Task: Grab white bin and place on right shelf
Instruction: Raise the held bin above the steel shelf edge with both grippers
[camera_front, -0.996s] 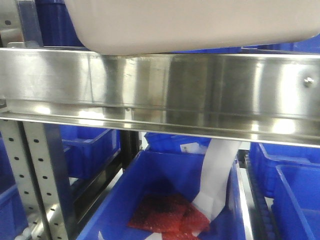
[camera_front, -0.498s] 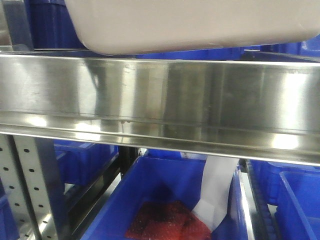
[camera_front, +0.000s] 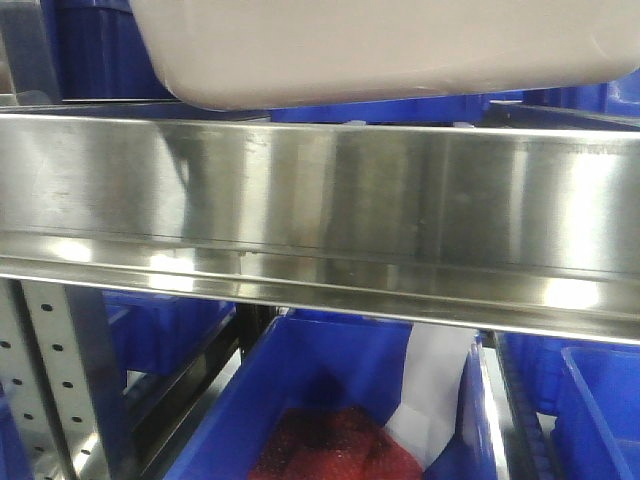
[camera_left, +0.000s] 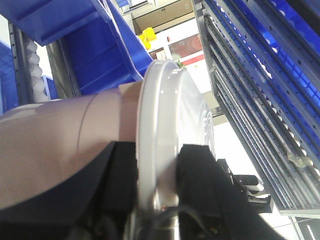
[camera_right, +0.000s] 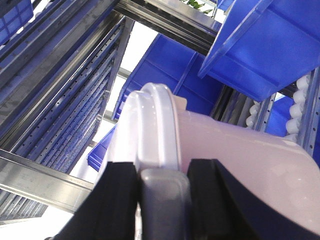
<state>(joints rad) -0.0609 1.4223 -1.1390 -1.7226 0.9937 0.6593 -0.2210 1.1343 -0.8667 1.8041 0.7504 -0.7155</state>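
Steel racks (camera_left: 250, 100) stacked with blue crates (camera_right: 265, 45) fill the background. Low in each wrist view, the left gripper (camera_left: 157, 167) and right gripper (camera_right: 162, 172) clamp black pads on the glossy lid (camera_left: 170, 110) rim of the white bin (camera_front: 380, 50), the right at the grey handle (camera_right: 164, 200). The smooth, round-cornered pinkish tub sits at the front view's top, just above the shiny shelf (camera_front: 320, 210) lip. Below lies red bubble wrap (camera_front: 330, 445).

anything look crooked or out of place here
The white bin is askew to the right shelf: its left bottom corner is nearly at the lip, its right side is higher. A white sheet slumps loosely in the blue crate below.
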